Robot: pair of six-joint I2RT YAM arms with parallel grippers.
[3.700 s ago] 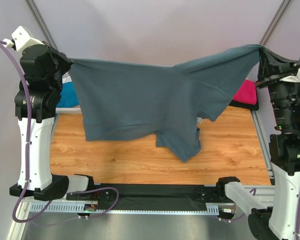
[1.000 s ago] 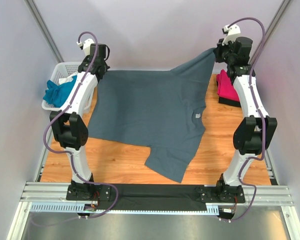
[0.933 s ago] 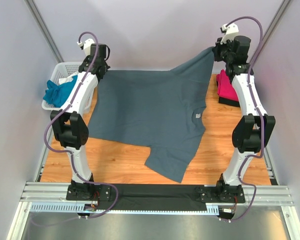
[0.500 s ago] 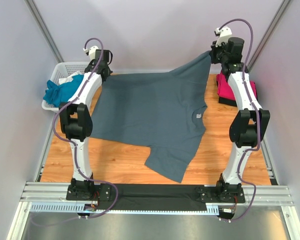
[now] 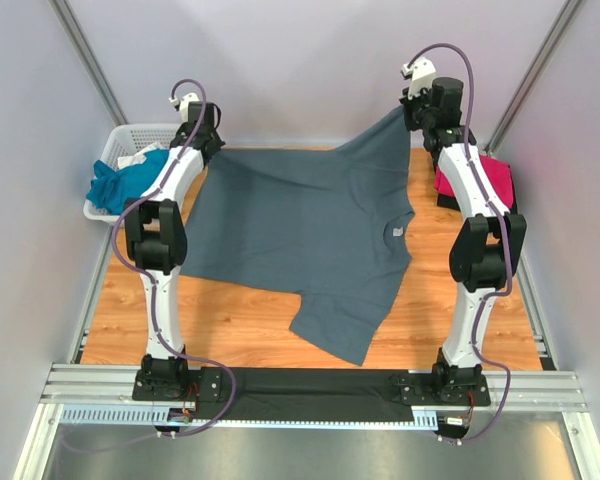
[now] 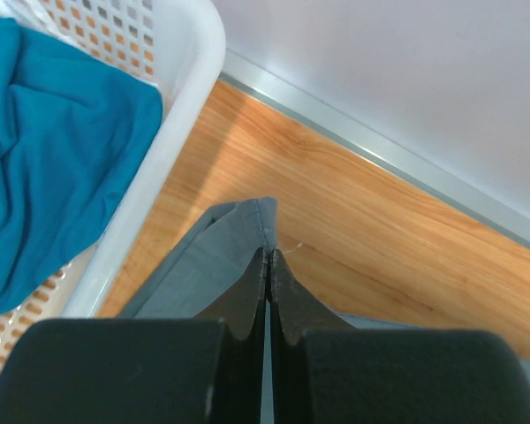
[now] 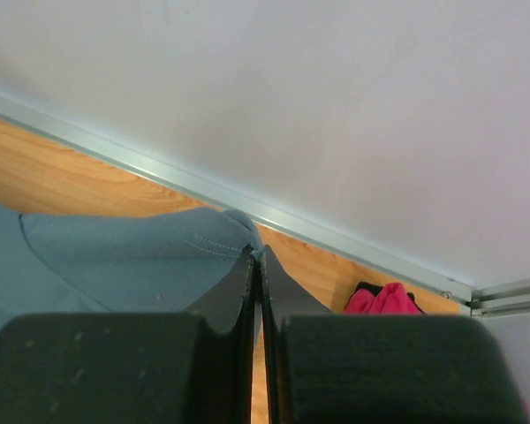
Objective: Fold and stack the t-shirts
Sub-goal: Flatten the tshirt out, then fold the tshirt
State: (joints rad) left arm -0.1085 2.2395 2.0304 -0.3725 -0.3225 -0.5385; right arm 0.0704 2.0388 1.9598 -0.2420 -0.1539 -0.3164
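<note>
The slate-grey t-shirt [image 5: 300,230] lies spread on the wooden table, one sleeve pointing to the near edge. My left gripper [image 5: 208,150] is shut on its far left corner [image 6: 221,238], low over the table beside the basket. My right gripper [image 5: 412,112] is shut on the far right corner [image 7: 115,252] and holds it lifted, so the cloth rises toward it. In the wrist views both left [image 6: 268,256] and right [image 7: 257,252] jaws pinch a grey hem. A folded magenta-pink t-shirt [image 5: 485,180] lies at the right edge. A teal-blue t-shirt [image 5: 115,185] sits crumpled in the basket.
The white lattice basket [image 5: 120,135] stands at the far left corner, its rim [image 6: 190,88] close to my left gripper. Grey walls enclose the back and both sides. A metal rail runs along the table's far edge. A black strip lies between the arm bases.
The shirt, hanging stretched in the air seconds ago, now lies on the table. Over the last second my right gripper moved left and my left gripper slightly right, both still pinching the corners.
</note>
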